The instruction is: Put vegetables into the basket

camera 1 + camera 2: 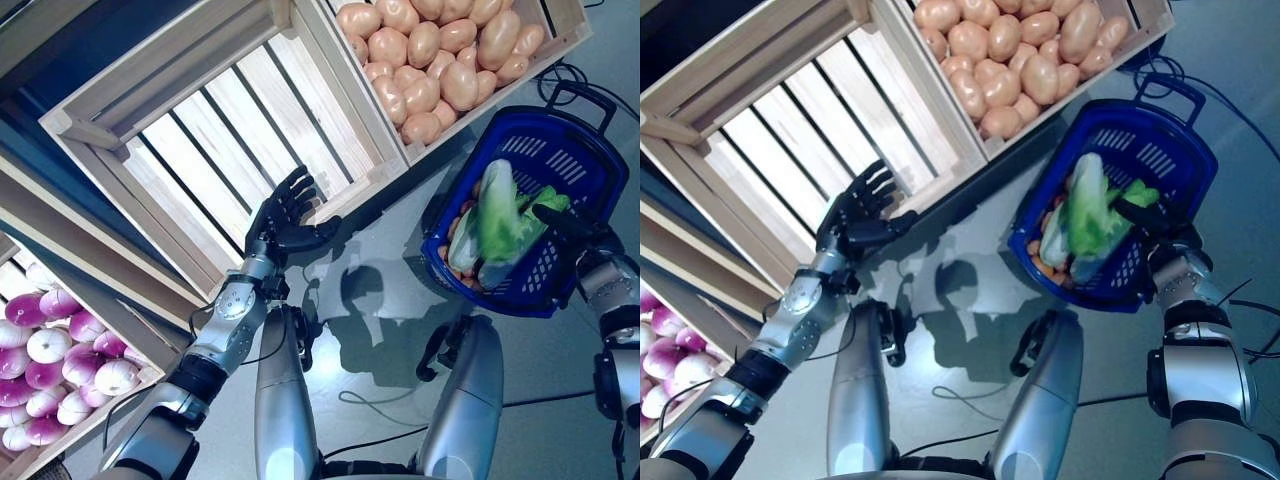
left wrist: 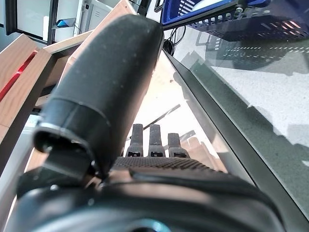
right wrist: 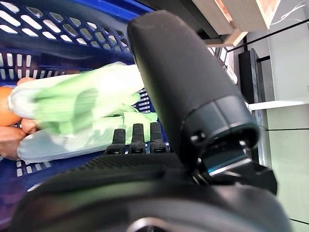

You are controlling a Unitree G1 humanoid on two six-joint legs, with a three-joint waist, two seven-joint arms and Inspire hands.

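The blue basket (image 1: 548, 148) sits on the grey floor at the right, its black handle lying back. Two pale green cabbages lie in it on top of some orange-brown vegetables (image 3: 6, 108). My right hand (image 1: 572, 226) reaches over the basket's near rim beside the cabbages. Its fingers (image 3: 137, 137) are straight and hold nothing; the cabbages show just past them. My left hand (image 1: 285, 220) hovers open at the front edge of the empty wooden crate (image 1: 230, 130), with nothing in it.
A wooden crate of potatoes (image 1: 430, 50) stands behind the basket at the upper right. A crate of purple-and-white onions (image 1: 50, 360) is at the lower left. Grey floor lies between the crates and the basket.
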